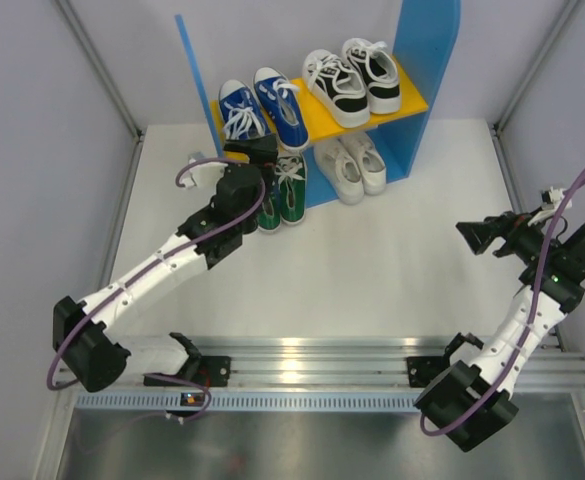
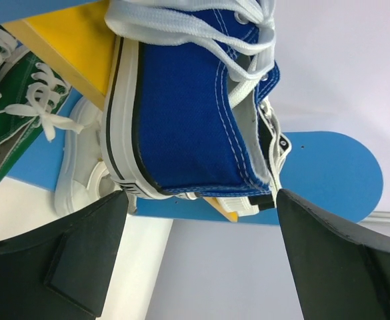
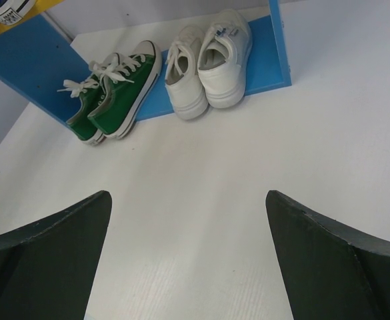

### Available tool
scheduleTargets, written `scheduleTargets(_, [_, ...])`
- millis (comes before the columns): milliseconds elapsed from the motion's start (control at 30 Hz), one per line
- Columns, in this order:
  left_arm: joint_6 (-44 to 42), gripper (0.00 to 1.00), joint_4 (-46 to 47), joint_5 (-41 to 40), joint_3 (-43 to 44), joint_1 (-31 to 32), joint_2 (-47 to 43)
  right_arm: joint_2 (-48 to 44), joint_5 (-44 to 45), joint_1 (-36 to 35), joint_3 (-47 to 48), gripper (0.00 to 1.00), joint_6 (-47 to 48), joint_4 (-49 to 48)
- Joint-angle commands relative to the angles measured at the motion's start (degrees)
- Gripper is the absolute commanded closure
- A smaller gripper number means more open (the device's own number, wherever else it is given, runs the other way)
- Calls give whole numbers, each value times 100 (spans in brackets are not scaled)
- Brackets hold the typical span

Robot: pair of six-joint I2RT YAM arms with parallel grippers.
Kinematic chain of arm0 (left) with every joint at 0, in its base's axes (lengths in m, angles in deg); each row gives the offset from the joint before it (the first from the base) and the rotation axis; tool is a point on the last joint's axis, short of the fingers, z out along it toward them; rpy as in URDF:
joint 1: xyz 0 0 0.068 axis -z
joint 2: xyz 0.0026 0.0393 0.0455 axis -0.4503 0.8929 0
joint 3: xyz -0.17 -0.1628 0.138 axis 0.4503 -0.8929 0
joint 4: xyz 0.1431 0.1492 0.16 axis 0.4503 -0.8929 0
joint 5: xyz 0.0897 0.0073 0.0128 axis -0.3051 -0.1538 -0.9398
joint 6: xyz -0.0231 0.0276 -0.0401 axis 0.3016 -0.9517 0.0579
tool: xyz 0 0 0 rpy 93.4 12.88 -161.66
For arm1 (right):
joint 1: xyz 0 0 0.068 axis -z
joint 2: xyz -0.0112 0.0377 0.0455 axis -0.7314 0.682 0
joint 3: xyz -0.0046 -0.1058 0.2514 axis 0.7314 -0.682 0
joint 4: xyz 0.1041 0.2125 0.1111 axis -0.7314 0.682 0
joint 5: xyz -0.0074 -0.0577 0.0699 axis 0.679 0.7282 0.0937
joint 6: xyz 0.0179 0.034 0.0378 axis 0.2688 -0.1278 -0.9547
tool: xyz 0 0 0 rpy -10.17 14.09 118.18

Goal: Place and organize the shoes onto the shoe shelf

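The shoe shelf [image 1: 427, 60] stands at the back, with tall blue panels and a yellow board [image 2: 75, 47]. A blue pair [image 1: 262, 108] sits on the left of the board. Under the board, on the shelf's blue bottom, are a green pair [image 1: 282, 198] and a white pair [image 1: 352, 165]. My left gripper [image 1: 255, 148] is open right in front of the blue pair. In the left wrist view, the heel of a blue shoe [image 2: 181, 120] lies just ahead of the gripper [image 2: 201, 195], with nothing between its fingers. My right gripper [image 1: 477, 235] is open and empty at the right, and its view shows the green pair [image 3: 115, 93] and white pair [image 3: 205, 67] ahead of the gripper [image 3: 188, 197].
A black-and-white pair [image 1: 352, 80] fills the right side of the yellow board. Metal frame posts run along both sides of the white table [image 1: 372, 270]. A metal rail [image 1: 312, 355] crosses the near edge by the arm bases.
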Motion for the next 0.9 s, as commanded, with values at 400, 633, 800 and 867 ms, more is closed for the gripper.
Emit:
scheduleTargets(400, [205,11,-947,82,-268,-122,-734,-161,-278,132,-38,1,-7,-242])
scheduleTargets(633, [-1102,24,-667,854,-662,-122,-1541,-240,-348,141,-20,1,20,-225])
scheduleTargets(800, [-4062,16,-533,1207,-989,-131,-2763,-214,-418,141,-11,1,90,-154])
scheduleTargets(867, [-5110,14,-1101,1024,-736,-131,-3062,-161,-489,141,-11,1,64,-171])
